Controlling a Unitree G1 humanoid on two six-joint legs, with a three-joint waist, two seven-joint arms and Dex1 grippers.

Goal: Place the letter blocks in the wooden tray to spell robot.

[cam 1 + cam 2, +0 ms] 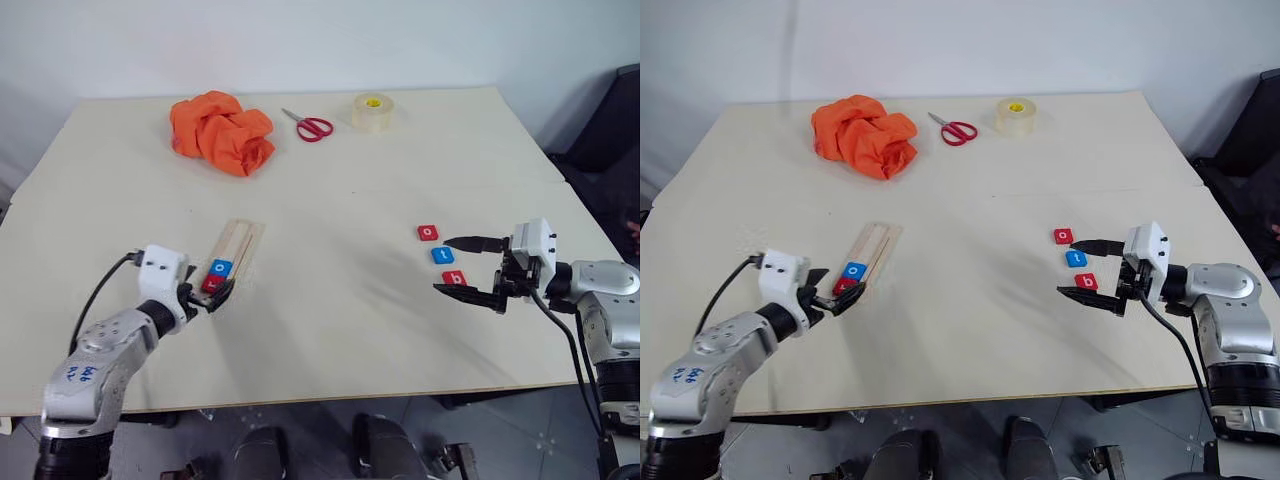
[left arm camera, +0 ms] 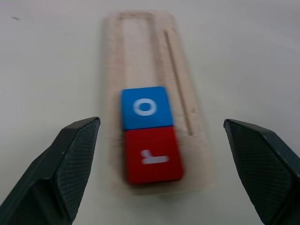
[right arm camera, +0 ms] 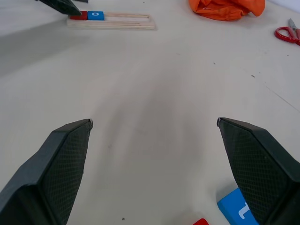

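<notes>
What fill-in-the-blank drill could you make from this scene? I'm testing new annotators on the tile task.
1. The wooden tray already holds ____ tiles.
2. The tile at the tray's near end is red and shows the letter ____.
3. The blue tile near the right gripper shows the letter ____.
4. Beside the orange cloth lie red-handled ____.

Missing words: two; r; t; scissors

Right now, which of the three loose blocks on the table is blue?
The t block, the middle of the three; the o block behind it and the b block in front are both red.
</notes>
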